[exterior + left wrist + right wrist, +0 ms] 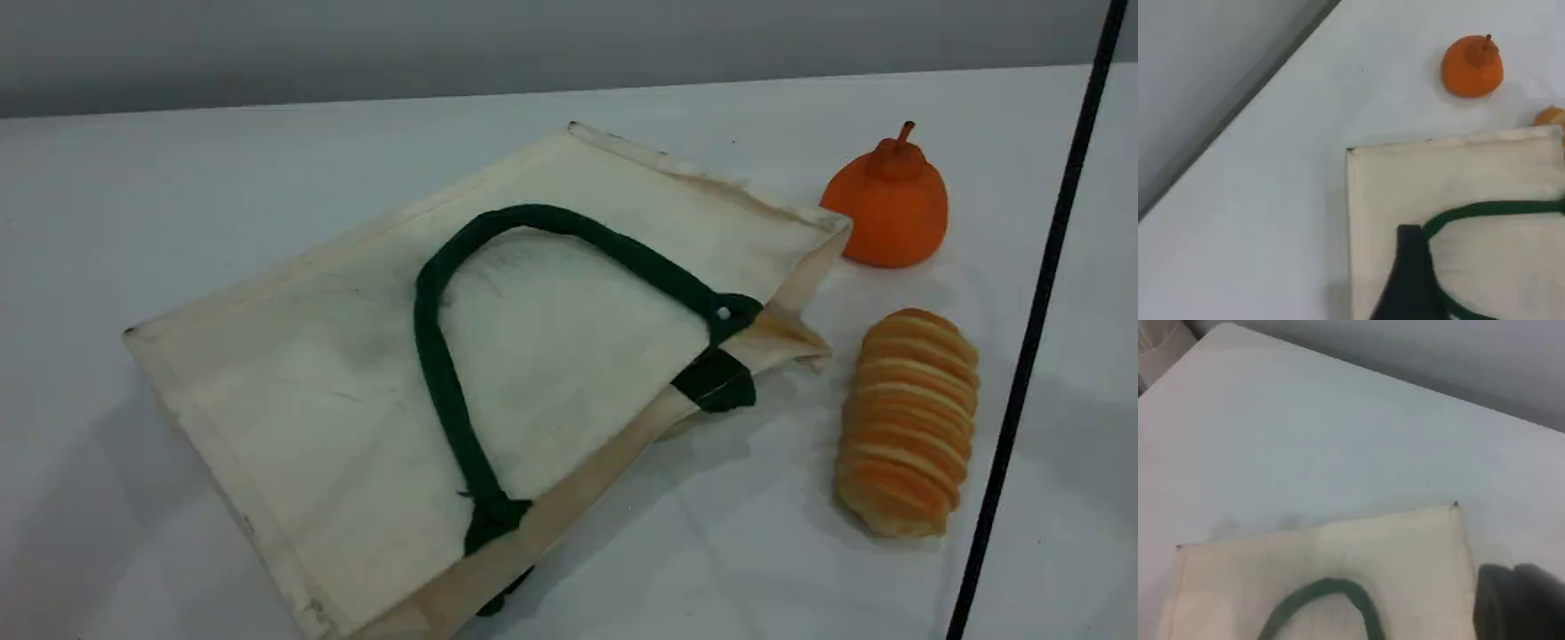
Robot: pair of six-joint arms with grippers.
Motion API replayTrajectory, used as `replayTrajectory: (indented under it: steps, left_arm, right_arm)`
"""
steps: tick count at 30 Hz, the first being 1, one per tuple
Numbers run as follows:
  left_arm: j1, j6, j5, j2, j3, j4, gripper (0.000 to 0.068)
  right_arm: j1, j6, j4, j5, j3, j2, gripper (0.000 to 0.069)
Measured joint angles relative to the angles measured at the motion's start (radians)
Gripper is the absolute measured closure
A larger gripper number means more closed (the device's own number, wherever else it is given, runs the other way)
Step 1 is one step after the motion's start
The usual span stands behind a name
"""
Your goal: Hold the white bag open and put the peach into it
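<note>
White bag (pixel 356 391) is seen in the scene view lying flat on the counter (pixel 133 204), its mouth turned to the right and a green strap handle (pixel 444 373) laid over its upper face. To the right of the mouth an orange pear-shaped fruit (pixel 889 209) stands far and a ridged bread roll (pixel 907 422) lies near. No arm is shown there, and no peach is to be found on the counter; whether it is inside the bag cannot be told.

In the left wrist view one dark fingertip of the left gripper (pixel 1408 283) is shown over the bag, nothing clamped; how far its jaws stand apart cannot be told.

In the right wrist view the right gripper (pixel 1518 603) is closed and empty beside the bag's corner.

With the bag released and no peach outside, the task is judged finished or nearly so.
</note>
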Motion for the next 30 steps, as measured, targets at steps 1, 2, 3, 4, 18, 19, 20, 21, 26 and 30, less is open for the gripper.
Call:
replayTrajectory:
  steps: [1,2,3,4,18,19,20,21,26,30]
  left_arm:
    - [0.000,-0.014,0.006,0.000,0.000,0.002,0.0185]
    - [0.000,-0.036,0.012,0.000,0.000,0.004,0.0203]
    - [0.000,-0.060,0.019,-0.001,0.000,0.009,0.0225]
    - [0.000,-0.092,0.025,-0.004,0.000,0.011,0.0258]
    - [0.000,-0.384,0.042,-0.213,0.000,0.208,0.0673]
    - [0.000,-0.420,0.043,-0.236,0.001,0.238,0.0673]
    - [0.000,-0.448,0.044,-0.264,0.001,0.270,0.0673]
    - [0.000,-0.477,0.044,-0.294,0.001,0.301,0.0673]
    - [0.000,-0.569,0.043,-0.431,0.005,0.420,0.0673]
    - [0.000,-0.569,0.040,-0.540,0.056,0.410,0.0673]
  right_arm:
    - [0.000,0.000,0.000,0.000,0.000,0.000,0.0682]
    - [0.000,0.000,0.000,0.000,0.000,0.000,0.0682]
    - [0.000,0.004,0.000,0.000,0.000,-0.002,0.0682]
    - [0.000,0.010,-0.002,0.000,0.000,-0.006,0.0682]
    - [0.000,0.343,-0.370,0.113,-0.133,-0.190,0.0682]
    - [0.000,0.398,-0.430,0.141,-0.148,-0.208,0.0682]
    - [0.000,0.447,-0.483,0.167,-0.157,-0.230,0.0682]
    - [0.000,0.508,-0.549,0.186,-0.163,-0.254,0.0682]
    - [0.000,0.791,-0.861,0.317,-0.163,-0.362,0.0682]
    - [0.001,0.917,-1.018,0.425,-0.163,-0.457,0.0682]
